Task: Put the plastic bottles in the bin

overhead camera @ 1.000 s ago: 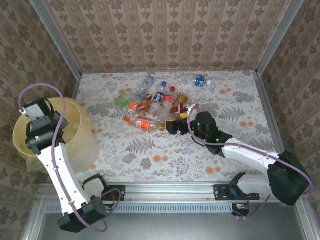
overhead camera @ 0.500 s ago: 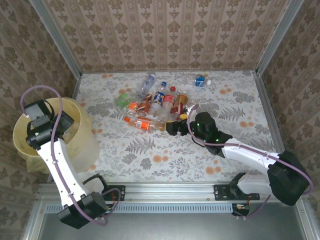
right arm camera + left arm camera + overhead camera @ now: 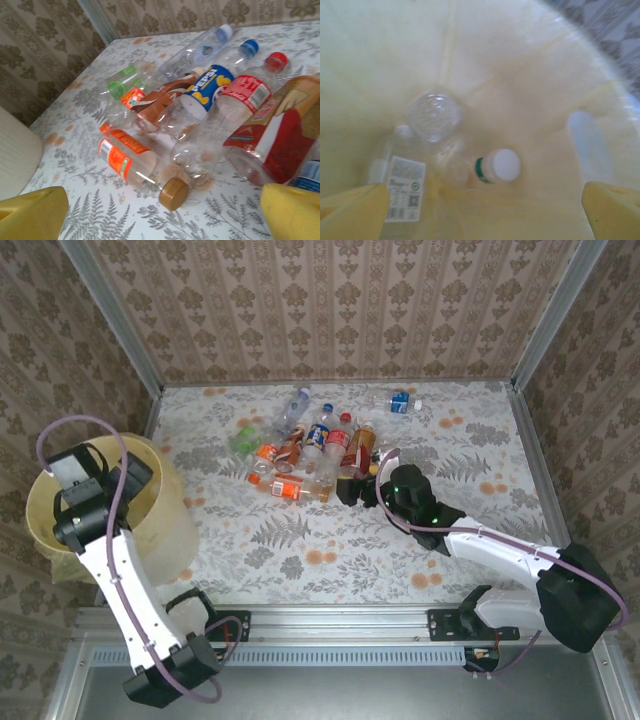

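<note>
Top camera first. My left arm (image 3: 112,560) reaches over the bin (image 3: 165,510), which sits at the left edge of the tabletop (image 3: 470,530), well apart from the rest. The plastic bottles (image 3: 310,445) lie heaped in the far middle, and one stray bottle (image 3: 398,402) is off toward the far right. My right fingers (image 3: 348,490) sit right at the near edge of that heap.

Left wrist cam looks straight down into the bin. My left fingers (image 3: 352,210) are spread wide at the bottom corners with nothing between them. On the bin floor there's a clear bottle (image 3: 432,115) seen end-on, a white-capped bottle (image 3: 497,167) with a green ring just beside it, and a white-label bottle (image 3: 400,192) lying at the left. It's a bit blurry, so that's all I can make out.

Right wrist cam: the right fingers are spread apart too and aren't gripping anything. Just ahead of them an orange-label bottle (image 3: 137,162) lies on its side, brown cap pointing my way. Behind it lie the Pepsi bottle (image 3: 210,90) with a blue cap, a red-label bottle (image 3: 245,92) with a red cap, and a green-label bottle (image 3: 117,87) further left. A red-and-gold bottle (image 3: 280,135) lies at the right. The bin's pale side pokes in at the left edge.
</note>
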`<move>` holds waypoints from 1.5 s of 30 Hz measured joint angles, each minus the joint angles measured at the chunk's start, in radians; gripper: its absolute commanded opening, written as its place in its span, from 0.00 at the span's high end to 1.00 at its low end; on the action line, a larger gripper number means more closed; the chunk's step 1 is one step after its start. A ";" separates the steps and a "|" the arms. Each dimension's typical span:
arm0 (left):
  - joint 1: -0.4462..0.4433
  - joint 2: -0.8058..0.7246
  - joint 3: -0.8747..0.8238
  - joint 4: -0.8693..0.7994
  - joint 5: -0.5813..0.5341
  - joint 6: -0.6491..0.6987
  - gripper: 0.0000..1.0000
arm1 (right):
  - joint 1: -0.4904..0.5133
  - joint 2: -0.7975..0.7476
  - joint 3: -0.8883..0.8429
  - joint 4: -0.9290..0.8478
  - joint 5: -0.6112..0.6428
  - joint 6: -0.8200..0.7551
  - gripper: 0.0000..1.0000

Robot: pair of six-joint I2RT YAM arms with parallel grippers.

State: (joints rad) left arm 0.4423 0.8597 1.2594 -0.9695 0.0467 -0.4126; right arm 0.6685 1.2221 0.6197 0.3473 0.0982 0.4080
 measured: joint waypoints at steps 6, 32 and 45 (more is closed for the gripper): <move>-0.169 -0.043 -0.001 0.089 0.053 -0.041 0.00 | -0.033 0.000 0.000 -0.091 0.117 0.074 0.00; -0.677 0.112 -0.069 0.437 0.099 -0.111 0.00 | -0.261 0.412 0.255 -0.335 -0.011 0.195 0.17; -0.691 0.151 -0.069 0.441 0.087 -0.111 0.00 | -0.281 0.564 0.340 -0.353 -0.015 0.185 0.19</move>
State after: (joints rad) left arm -0.2485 1.0103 1.1904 -0.5285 0.1337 -0.5236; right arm 0.3878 1.7859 0.9596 -0.0059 0.0834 0.5930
